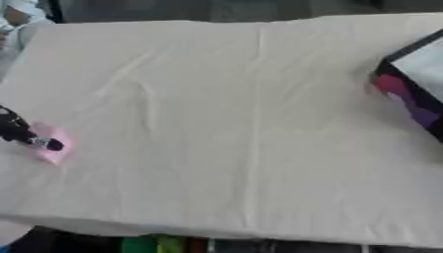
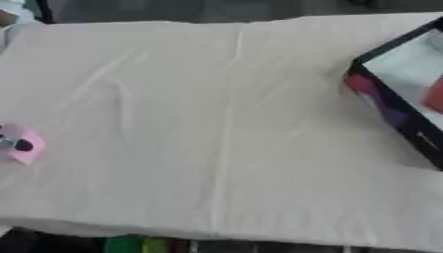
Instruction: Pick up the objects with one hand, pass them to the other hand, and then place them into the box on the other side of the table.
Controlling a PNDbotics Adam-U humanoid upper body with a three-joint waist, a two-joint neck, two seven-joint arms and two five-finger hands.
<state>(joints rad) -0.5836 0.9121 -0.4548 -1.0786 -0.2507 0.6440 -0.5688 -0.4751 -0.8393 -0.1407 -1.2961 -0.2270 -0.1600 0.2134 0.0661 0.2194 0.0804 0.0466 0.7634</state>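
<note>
A small pink object (image 1: 54, 147) lies on the white cloth at the table's left edge. My left hand (image 1: 19, 130) comes in from the left, and one black finger lies across the top of the pink object; only part of the hand shows, so its grip is unclear. A dark-rimmed box (image 2: 407, 94) with a white inside sits at the right edge, with something red (image 2: 435, 96) in it. My right hand shows in neither view.
The white cloth (image 1: 242, 123) covers the whole table, with shallow creases running down its middle. Colourful items (image 1: 160, 244) show below the table's front edge.
</note>
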